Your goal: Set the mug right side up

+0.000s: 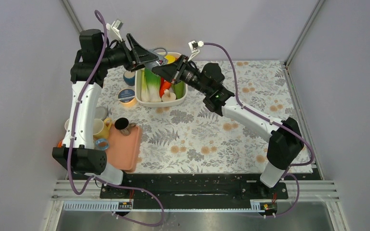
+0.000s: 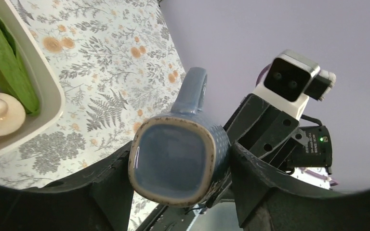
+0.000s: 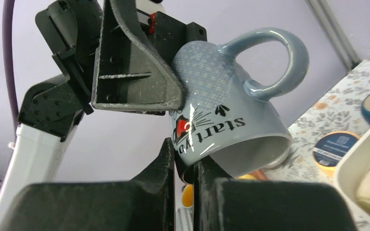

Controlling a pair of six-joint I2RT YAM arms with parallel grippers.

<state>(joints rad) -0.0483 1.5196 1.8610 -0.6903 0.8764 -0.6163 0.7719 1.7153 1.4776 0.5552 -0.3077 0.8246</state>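
While the mug (image 3: pixel 231 115) hangs in the air between both my pincers, step: handover, so the flip is only part-way done by my reckoning.
Left pincer (image 2: pixel 179 192): clamped across the mug's body.
Right pincer (image 3: pixel 184 192): pinched narrow, the mug's wall at the rim between its fingers.
Mug's attitude: tilted, mouth slanting down toward my right pincer, handle pointing to the back.
Next move, as I judge it: left pincer lets go only once the right grip is firm; then my right wrist rolls the mouth upward and lowers the mug to the desk (image 1: pixel 212 134) — clear of the white tray (image 1: pixel 160 105) beneath both pincers.
Count: one mug, two pincers on it, one white tray — and two round tubs (image 1: pixel 126 95) down to the left of my left pincer.
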